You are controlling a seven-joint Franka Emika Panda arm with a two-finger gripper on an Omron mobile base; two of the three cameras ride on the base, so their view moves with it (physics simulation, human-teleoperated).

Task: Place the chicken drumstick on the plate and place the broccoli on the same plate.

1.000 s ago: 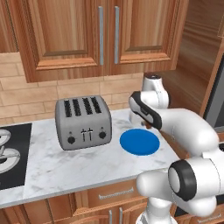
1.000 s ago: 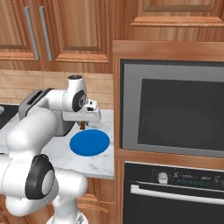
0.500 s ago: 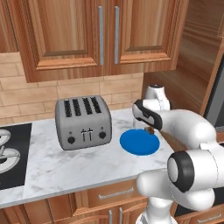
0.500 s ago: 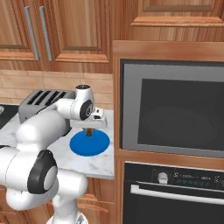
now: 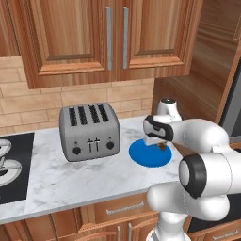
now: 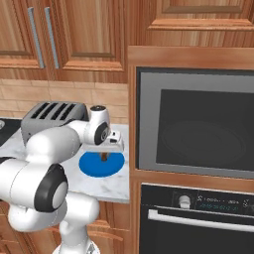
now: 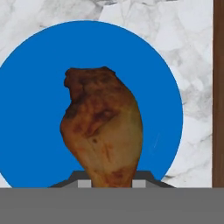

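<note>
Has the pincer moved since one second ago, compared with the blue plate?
Yes. The pincer, shut on the chicken drumstick, has come down toward the plate.

1. A blue plate [image 5: 149,155] lies on the marble surface [image 5: 70,181], right of a grey four-slot toaster [image 5: 89,131].
2. The white arm [image 5: 197,136] reaches over the plate, its gripper [image 5: 161,147] holding a small brown chicken drumstick [image 5: 162,147] just above it.
3. Wooden cabinets [image 5: 108,37] hang above.

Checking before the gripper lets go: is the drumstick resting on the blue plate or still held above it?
Held: the gripper is shut on the chicken drumstick over the plate; whether it touches, cannot tell.
</note>
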